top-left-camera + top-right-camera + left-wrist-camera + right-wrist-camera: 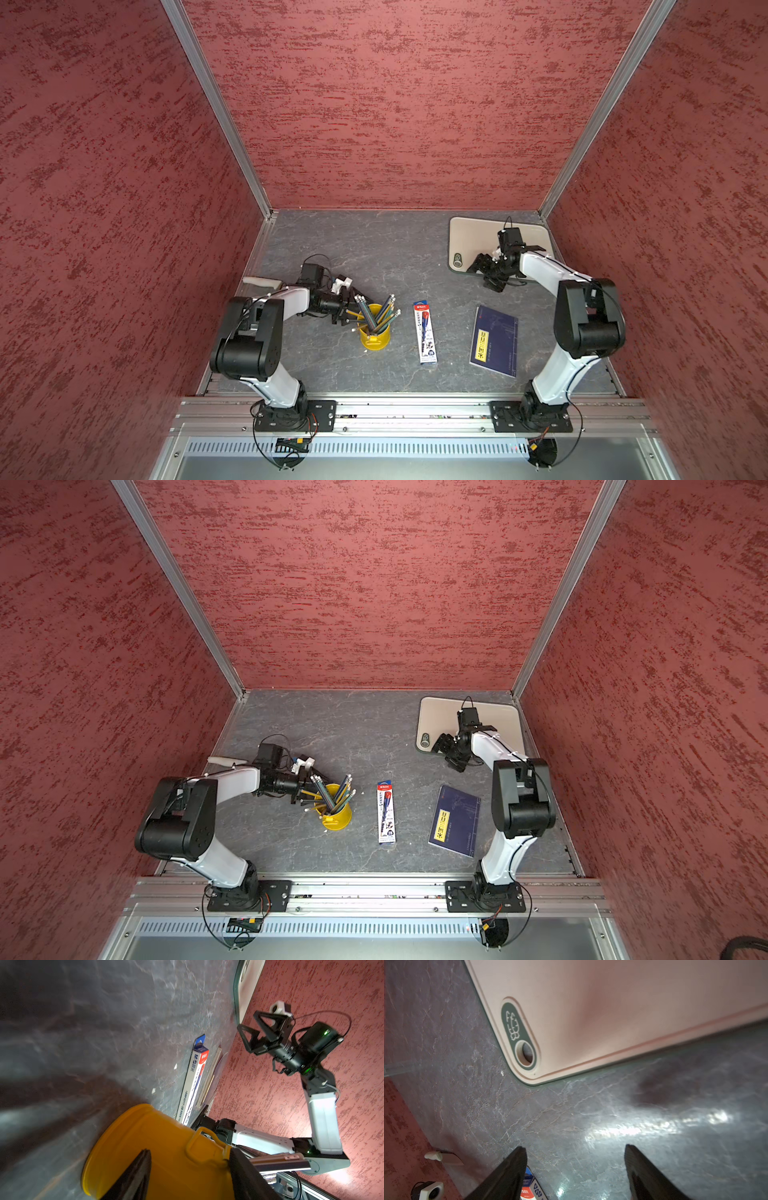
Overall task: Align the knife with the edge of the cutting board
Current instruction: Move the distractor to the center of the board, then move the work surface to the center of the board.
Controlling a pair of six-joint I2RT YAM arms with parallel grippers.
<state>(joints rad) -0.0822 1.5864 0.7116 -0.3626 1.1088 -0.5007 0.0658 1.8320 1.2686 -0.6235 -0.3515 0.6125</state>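
The knife (259,282) is lying at the left border of the desk (395,257), just behind the left arm and well apart from the cutting board (473,237), which is sitting in the far right corner. So the task is sitting at its opening step: nothing is gripping the knife. The left tool (345,308) is pointing at a yellow pencil cup (376,336) with its jaws apart; whether its tips are touching the cup I cannot tell. The right tool (574,1148) is hovering released and empty over bare desk beside the board's near edge. Next, I judge, the nearer left tool is needing to swing round, clamp the off-white handle and bring the knife across, parallel to a board edge.
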